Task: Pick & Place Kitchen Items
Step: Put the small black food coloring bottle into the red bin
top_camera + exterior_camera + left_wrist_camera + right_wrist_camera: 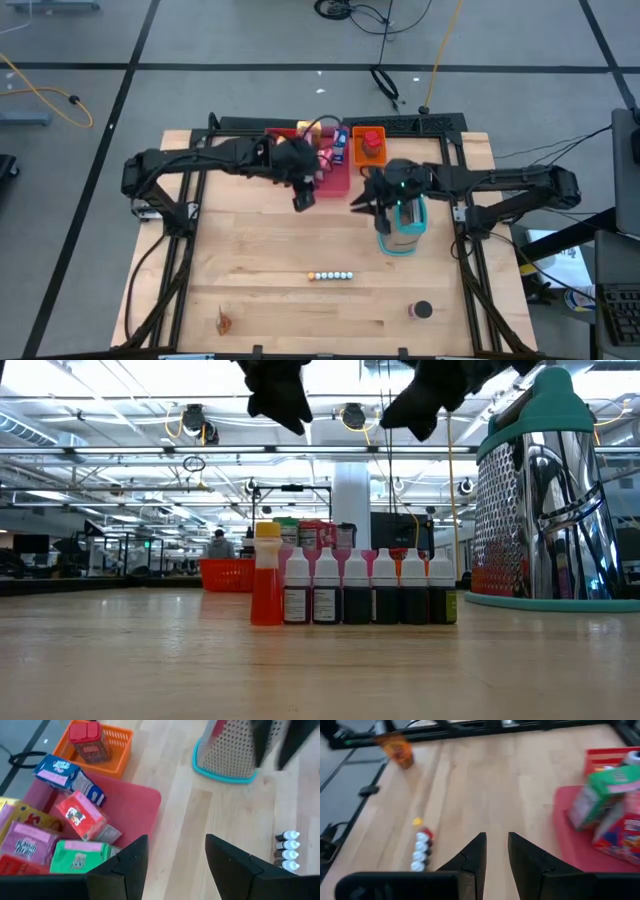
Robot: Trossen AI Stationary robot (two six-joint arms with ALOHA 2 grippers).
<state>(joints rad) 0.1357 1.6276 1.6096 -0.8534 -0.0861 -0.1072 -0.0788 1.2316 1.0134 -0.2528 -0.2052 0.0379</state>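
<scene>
Placement work stood between picks when you reached this moment: your left gripper (304, 197) hung over the near edge of the red tray (145, 800) with its fingers (125, 870) spread and nothing between them, and the food boxes (80, 827) lay heaped on that tray. Your right gripper (363, 203) hovered beside the teal-and-white grater (404, 228), its fingers (470, 857) a narrow gap apart and gripping nothing. The next item was probably the row of tiny bottles (330, 275), which stood upright on the bare wood near the table's front, well apart from both grippers. The row's long axis ran across the table from left to right, caps pointing up. You would have needed to bring a gripper down with its fingers square to that axis and take one end bottle without toppling its neighbours. The dark round can (421, 311) sat nearer the front right corner.
</scene>
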